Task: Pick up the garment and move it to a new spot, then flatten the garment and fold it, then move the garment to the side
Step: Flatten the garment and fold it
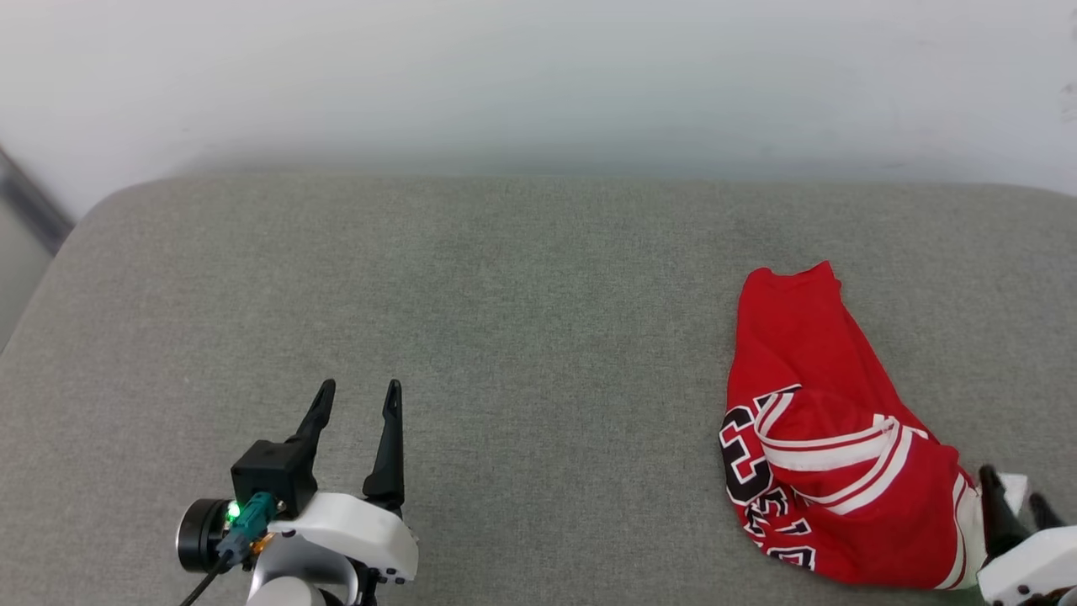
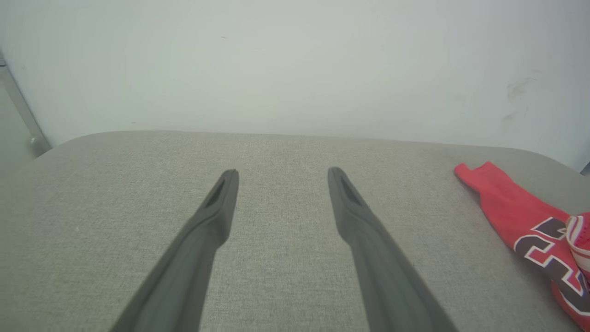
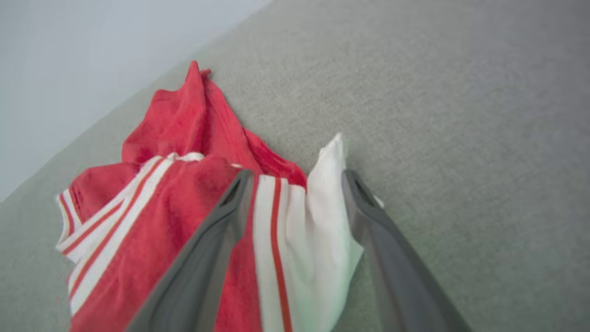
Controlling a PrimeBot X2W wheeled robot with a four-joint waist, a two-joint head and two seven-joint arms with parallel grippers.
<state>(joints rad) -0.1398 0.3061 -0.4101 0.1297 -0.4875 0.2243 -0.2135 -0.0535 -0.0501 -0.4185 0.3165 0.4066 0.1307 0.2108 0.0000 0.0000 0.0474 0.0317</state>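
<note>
Right of the head view, on the grey padded surface (image 1: 538, 278): the garment (image 1: 808, 421), bunched rather than flat. Long axis from a red tip near mid-height down toward the bottom edge, black lettering along its left flank.

At its lower right corner, against the cloth: the right hand (image 1: 1014, 490), fingers apart. In the right wrist view, right hand (image 3: 297, 180) spread wide, straddling the white sleeve (image 3: 327, 198) and striped trim, clamped on nothing. Red body of the garment (image 3: 184, 133) running away to the upper left.

Lower left of the head view, well apart from the cloth: the left hand (image 1: 359, 391), fingers apart, empty, over bare surface. Garment (image 2: 521, 216) off at the right edge of the left wrist view.

Nearer by far: the right arm. Probably next: flattening, spreading the heap leftward into the open middle, with the left hand brought across to help.
</note>
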